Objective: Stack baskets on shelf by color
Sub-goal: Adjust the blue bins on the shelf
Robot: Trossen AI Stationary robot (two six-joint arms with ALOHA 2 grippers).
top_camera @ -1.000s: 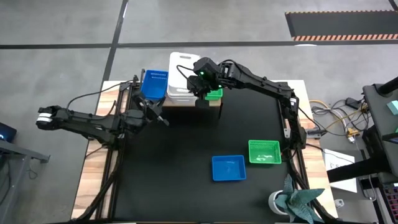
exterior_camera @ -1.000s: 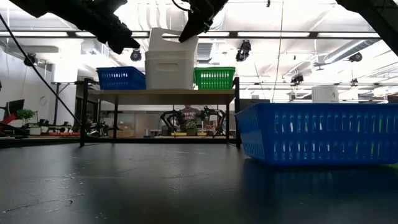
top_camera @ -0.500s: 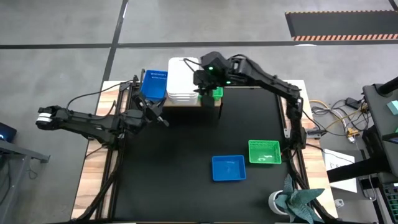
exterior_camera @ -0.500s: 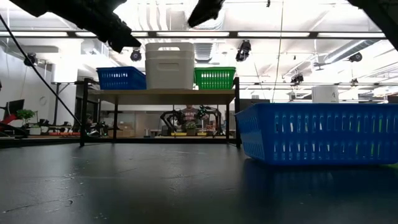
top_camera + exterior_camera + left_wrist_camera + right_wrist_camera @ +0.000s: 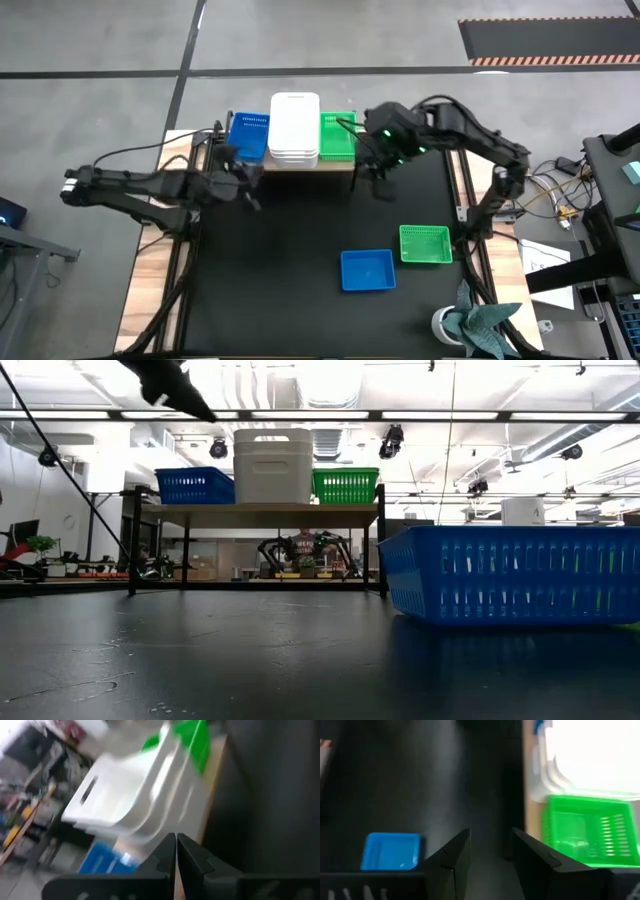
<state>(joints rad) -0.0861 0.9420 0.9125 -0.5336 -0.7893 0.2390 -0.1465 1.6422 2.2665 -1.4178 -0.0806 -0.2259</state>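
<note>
The shelf stands at the table's far edge. On its top sit a blue basket, a stack of white baskets and a green basket. From the low view they show as blue, white and green. A second blue basket and a second green basket lie on the black tabletop at the near right. My right gripper is open and holds nothing, just right of the shelf's front corner. My left gripper is shut and holds nothing, in front of the shelf's left end.
A white cup with a teal cloth stands at the near right corner. Cables lie beyond the table's right edge. The black tabletop is bare in the middle and at the near left.
My right gripper has let go of the top white basket, which was tilted and now sits level on the white stack. The gripper then rose and drew away toward the table's right and near edges. My left gripper has risen a little.
</note>
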